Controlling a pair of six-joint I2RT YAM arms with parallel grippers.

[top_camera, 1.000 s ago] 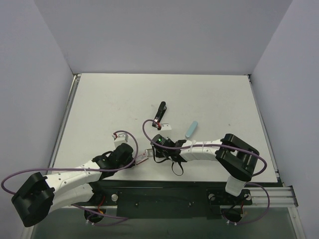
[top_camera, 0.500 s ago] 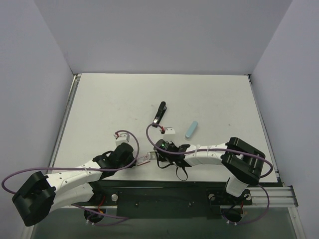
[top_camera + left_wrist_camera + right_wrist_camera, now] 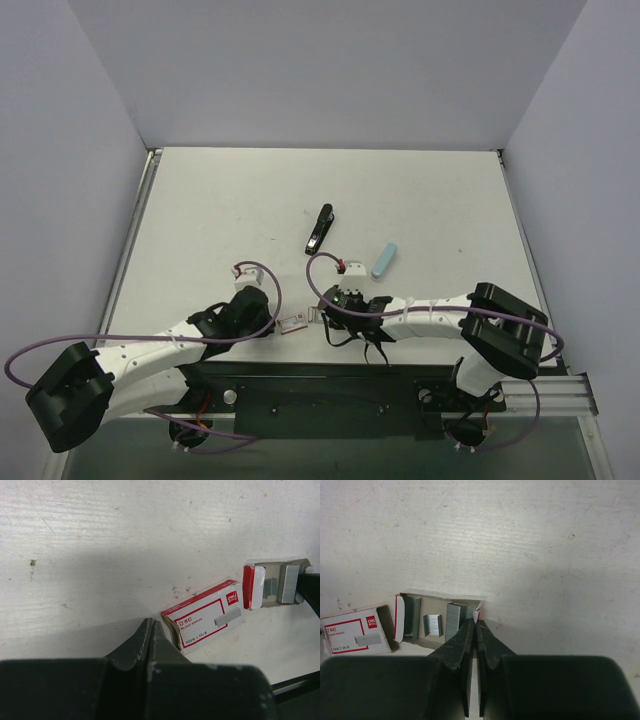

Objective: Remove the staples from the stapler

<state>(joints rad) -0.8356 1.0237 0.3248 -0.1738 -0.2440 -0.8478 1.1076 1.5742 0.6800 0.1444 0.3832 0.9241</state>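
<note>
Staples seen in cardboard tray. Right hand closed, tips at tray edge. Left hand closed, empty, just beside red-white box. Stapler noted lying on worktop, well apart from both hands

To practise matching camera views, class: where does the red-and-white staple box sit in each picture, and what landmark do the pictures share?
Top external: staple box lies near the table's front edge, between the two arms.
Left wrist: staple box is right of centre, just beyond the shut left claw.
Right wrist: staple box is at the lower left.
Shared landmark: the open cardboard tray beside it; small but visible from above.
</note>
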